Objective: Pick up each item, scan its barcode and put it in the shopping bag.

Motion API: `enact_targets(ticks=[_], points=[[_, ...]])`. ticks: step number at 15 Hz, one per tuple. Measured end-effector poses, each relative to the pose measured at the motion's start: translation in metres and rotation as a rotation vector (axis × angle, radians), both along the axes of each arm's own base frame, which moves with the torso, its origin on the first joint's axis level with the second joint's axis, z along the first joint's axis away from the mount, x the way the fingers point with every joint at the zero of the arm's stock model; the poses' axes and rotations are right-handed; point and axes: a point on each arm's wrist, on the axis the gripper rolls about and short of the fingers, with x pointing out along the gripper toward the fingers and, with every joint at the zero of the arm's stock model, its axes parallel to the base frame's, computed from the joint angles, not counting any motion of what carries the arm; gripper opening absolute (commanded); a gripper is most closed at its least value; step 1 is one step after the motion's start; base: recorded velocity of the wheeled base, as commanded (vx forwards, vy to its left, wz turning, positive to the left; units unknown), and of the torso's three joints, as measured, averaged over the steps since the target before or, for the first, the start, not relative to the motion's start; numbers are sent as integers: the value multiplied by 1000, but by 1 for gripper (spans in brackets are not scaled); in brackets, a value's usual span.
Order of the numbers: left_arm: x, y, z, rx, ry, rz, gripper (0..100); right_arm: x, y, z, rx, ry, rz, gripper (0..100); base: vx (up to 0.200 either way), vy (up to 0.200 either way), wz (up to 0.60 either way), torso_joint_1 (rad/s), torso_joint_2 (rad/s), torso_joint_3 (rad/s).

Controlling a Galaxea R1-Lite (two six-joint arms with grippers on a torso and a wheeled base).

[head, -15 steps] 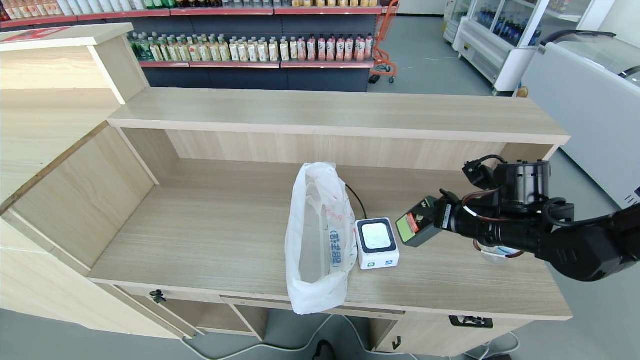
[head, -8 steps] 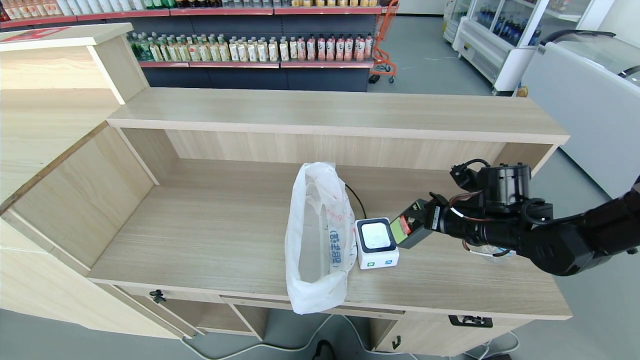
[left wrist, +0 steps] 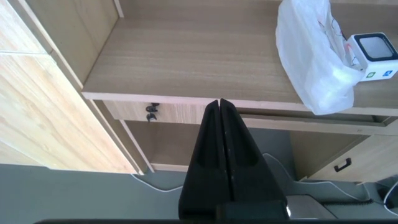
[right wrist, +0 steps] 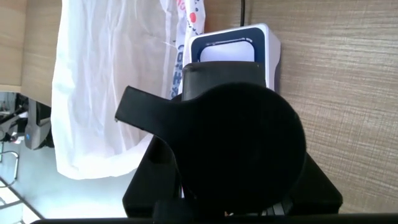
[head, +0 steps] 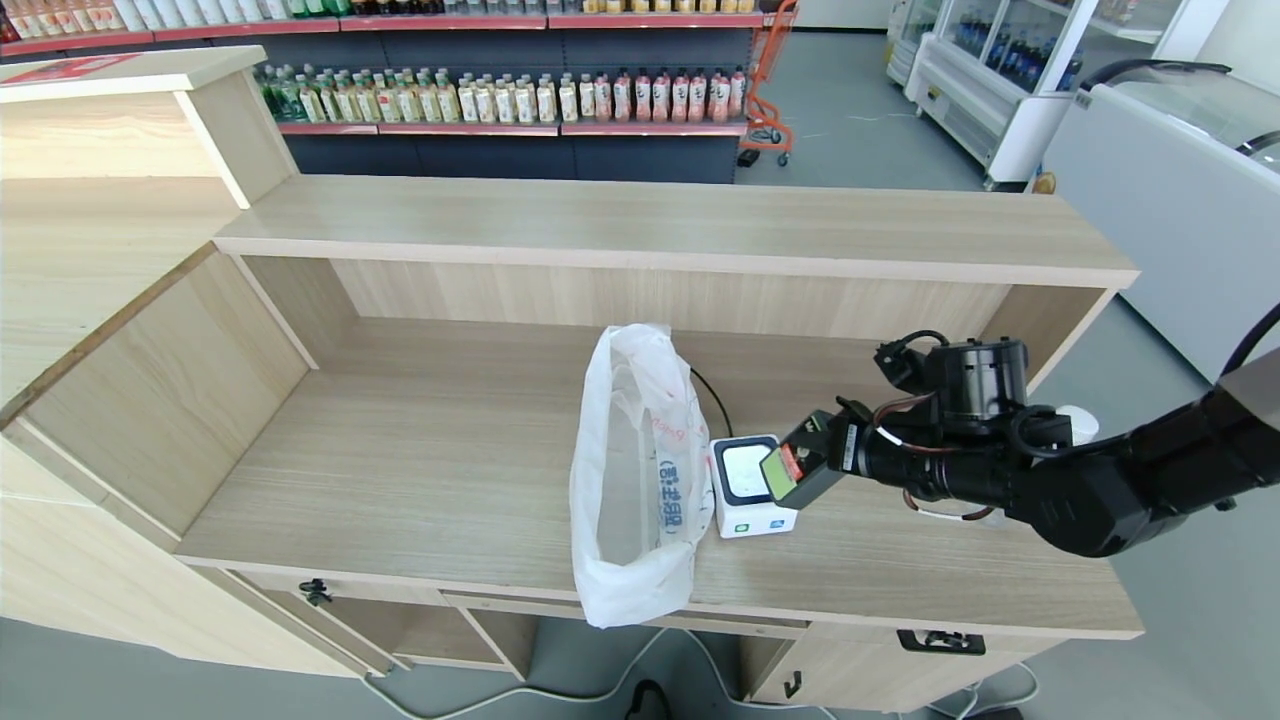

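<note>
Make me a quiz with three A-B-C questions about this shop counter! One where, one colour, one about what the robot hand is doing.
1. Where is the shopping bag? A. on the counter beside the scanner B. on the floor C. on the top ledge
2. What colour is it? A. black B. white C. blue
3. What is the right gripper doing? A. hanging open B. gripping the bag C. holding a small box
Answers: A, it stands by the scanner; B, white plastic; C, the box is gripped over the scanner.
</note>
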Motion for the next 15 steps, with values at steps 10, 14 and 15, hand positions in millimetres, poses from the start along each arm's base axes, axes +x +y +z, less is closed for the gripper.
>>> enact_targets(ticks=[10, 14, 15], points=[[0, 0, 0, 0, 0, 0, 0, 10, 4, -7, -1, 4, 3, 0, 0, 0, 0, 0, 0, 0], [0, 0, 0, 0, 0, 0, 0, 18, 10, -9, 1, -3, 12, 0, 0, 0, 0, 0, 0, 0], [0, 0, 0, 0, 0, 0, 0, 20, 12, -10, 3, -5, 15, 0, 0, 0, 0, 0, 0, 0]])
